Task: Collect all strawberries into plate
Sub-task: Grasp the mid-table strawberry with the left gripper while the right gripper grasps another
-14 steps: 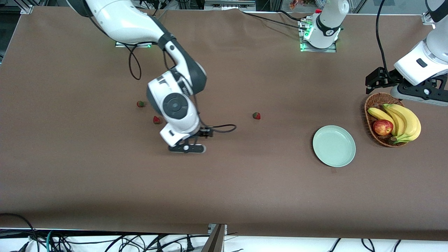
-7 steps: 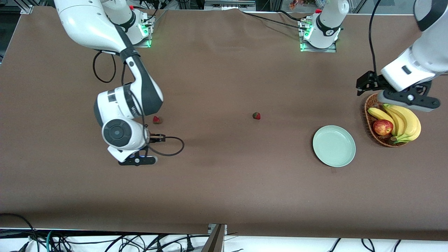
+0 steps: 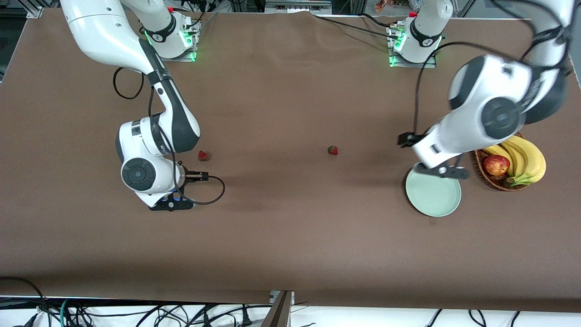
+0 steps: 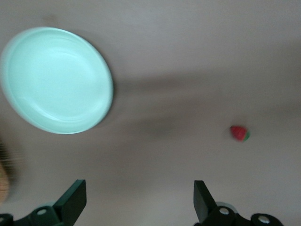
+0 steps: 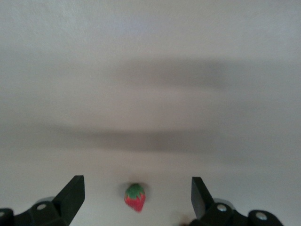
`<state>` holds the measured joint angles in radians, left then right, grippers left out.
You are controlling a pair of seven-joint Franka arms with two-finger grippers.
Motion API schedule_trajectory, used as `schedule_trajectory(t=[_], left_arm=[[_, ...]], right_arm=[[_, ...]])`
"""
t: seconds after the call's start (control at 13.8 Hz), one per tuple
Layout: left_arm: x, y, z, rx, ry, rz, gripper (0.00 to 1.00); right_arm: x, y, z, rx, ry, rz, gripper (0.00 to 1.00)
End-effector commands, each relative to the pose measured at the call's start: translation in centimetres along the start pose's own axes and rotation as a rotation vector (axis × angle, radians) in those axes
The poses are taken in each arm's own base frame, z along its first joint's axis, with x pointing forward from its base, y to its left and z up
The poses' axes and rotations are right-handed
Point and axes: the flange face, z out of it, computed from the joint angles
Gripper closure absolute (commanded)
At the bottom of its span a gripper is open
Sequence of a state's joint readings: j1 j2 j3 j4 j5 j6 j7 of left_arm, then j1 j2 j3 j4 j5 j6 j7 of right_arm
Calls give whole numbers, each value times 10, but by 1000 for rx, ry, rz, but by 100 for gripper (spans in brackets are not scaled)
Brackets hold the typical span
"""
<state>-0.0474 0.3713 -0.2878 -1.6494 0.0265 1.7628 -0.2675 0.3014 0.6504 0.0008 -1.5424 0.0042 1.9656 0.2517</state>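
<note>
Three strawberries lie on the brown table: one (image 3: 203,156) beside my right arm's wrist, one hidden under that arm in the front view, another (image 3: 333,150) mid-table. The right wrist view has a strawberry (image 5: 135,197) on the table below my right gripper (image 5: 136,180), between its open fingers (image 5: 70,195). My right gripper (image 3: 170,205) hangs low at the right arm's end. The mint-green plate (image 3: 433,200) has nothing in it. My left gripper (image 3: 442,171) hovers open near its rim. In the left wrist view, off from the left gripper (image 4: 138,197), are the plate (image 4: 56,80) and a strawberry (image 4: 239,133).
A wicker basket (image 3: 499,182) with bananas (image 3: 529,156) and a red apple (image 3: 496,165) stands beside the plate at the left arm's end. A black cable loop (image 3: 217,193) hangs by the right wrist.
My right arm swung from mid-table toward its own end and slowed. My left arm came down from over the basket to near the plate's rim. Both grippers stayed open.
</note>
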Motion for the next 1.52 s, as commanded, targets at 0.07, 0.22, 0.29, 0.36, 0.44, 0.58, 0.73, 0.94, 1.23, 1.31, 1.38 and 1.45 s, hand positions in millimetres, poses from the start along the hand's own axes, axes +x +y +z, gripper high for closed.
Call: schedule_trajectory(t=[0.07, 0.22, 0.29, 0.36, 0.44, 0.58, 0.73, 0.94, 1.23, 1.31, 1.38, 1.45], left_arm=[[18, 69, 66, -8, -8, -120, 0], [16, 105, 102, -18, 18, -175, 0], [12, 112, 119, -28, 35, -204, 0], [4, 123, 139, -41, 55, -247, 0], [-5, 132, 159, -55, 77, -281, 0], [-13, 134, 186, -95, 125, -331, 0], [-27, 149, 210, -100, 130, -325, 5], [-33, 161, 219, -95, 124, -314, 35], [-32, 165, 228, -108, 132, -310, 53], [-32, 165, 228, -108, 132, -310, 65], [-31, 165, 227, -109, 133, -309, 77], [-30, 164, 224, -108, 136, -305, 84]], right_arm=[[-32, -1, 27, 20, -16, -18, 0], [-45, -16, 46, 23, -41, -39, 0], [-51, -19, 56, 23, -49, -41, 0], [-54, -18, 64, 22, -55, -41, 0], [-58, -20, 69, 21, -63, -45, 0], [-64, -20, 77, 14, -85, -48, 0], [-73, -17, 82, 8, -105, -55, 0], [-83, -14, 87, 3, -118, -56, 0], [-87, -13, 92, 1, -126, -56, 33], [-86, -13, 93, 2, -126, -55, 47], [-86, -13, 94, 3, -123, -55, 53], [-86, -13, 97, 2, -126, -55, 55]])
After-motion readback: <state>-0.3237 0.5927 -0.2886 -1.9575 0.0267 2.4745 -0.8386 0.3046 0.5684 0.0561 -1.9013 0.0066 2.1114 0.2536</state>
